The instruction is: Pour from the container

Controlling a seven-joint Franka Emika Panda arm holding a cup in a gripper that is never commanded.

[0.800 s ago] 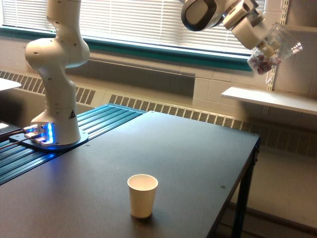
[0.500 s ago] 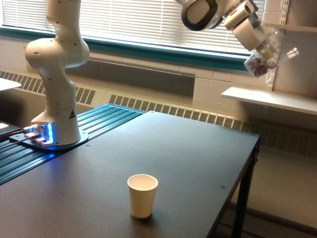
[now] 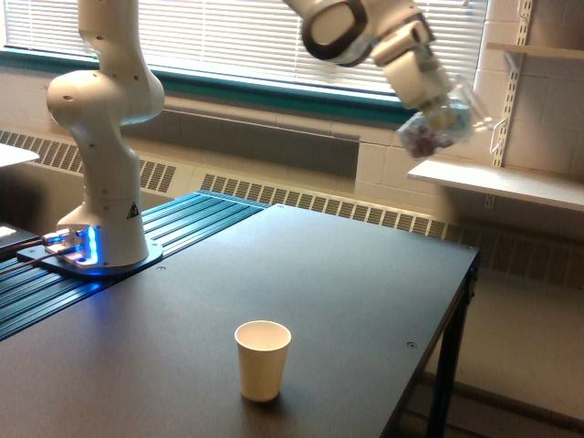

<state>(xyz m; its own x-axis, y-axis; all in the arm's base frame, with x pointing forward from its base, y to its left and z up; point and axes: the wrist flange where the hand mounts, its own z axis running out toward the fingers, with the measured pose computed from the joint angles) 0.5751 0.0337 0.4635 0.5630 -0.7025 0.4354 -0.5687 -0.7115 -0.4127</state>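
Gripper [image 3: 442, 113] clamped on tilted clear container [image 3: 436, 128], high at far right; paper cup [image 3: 263, 359] upright near table [image 3: 365, 301] front.

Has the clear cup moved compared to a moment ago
Yes. The clear cup has shifted toward the exterior view's left and slightly down, away from the shelf bracket and nearer above the table.

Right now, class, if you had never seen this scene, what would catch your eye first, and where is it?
First comes the white robot arm standing at the exterior view's left, its base lit blue. Next, high at the upper right, its gripper holds a tilted clear plastic cup with pink and red pieces showing inside. Last, a lone cream paper cup stands upright near the front of the dark table.
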